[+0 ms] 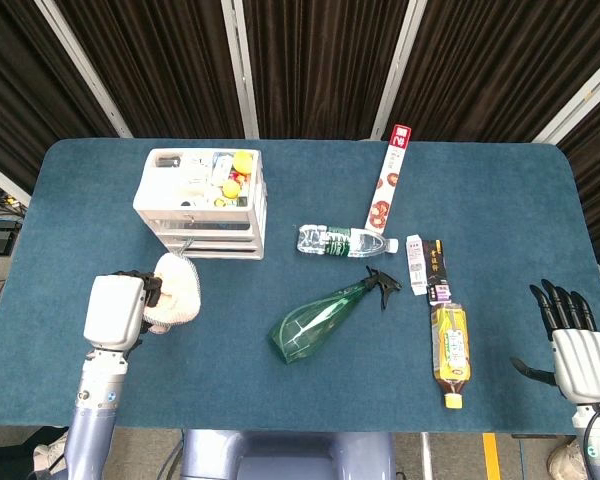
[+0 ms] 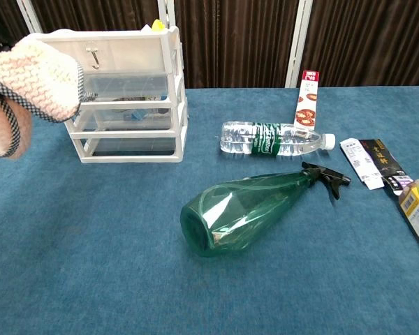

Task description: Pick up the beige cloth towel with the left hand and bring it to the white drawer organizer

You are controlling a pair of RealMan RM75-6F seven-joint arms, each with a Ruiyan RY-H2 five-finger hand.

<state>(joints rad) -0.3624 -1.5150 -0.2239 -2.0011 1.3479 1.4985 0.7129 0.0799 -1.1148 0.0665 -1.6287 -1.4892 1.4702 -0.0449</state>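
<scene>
While left hand (image 1: 116, 310) grips one towel (image 1: 177, 292), three bottles (image 1: 345, 241) lie.

One towel (image 1: 177, 292), one drawer organizer (image 1: 202, 203), three bottles (image 1: 345, 241) (image 1: 325, 318) (image 1: 450, 345), two hands (image 1: 115, 312) (image 1: 580, 355)

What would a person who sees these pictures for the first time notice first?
The eye goes first to the beige towel, held up by the left hand just in front of the white drawer organizer at the table's left. Next comes the green spray bottle, which lies on its side in the middle of the blue table. The right hand rests apart at the right edge, holding nothing.
</scene>
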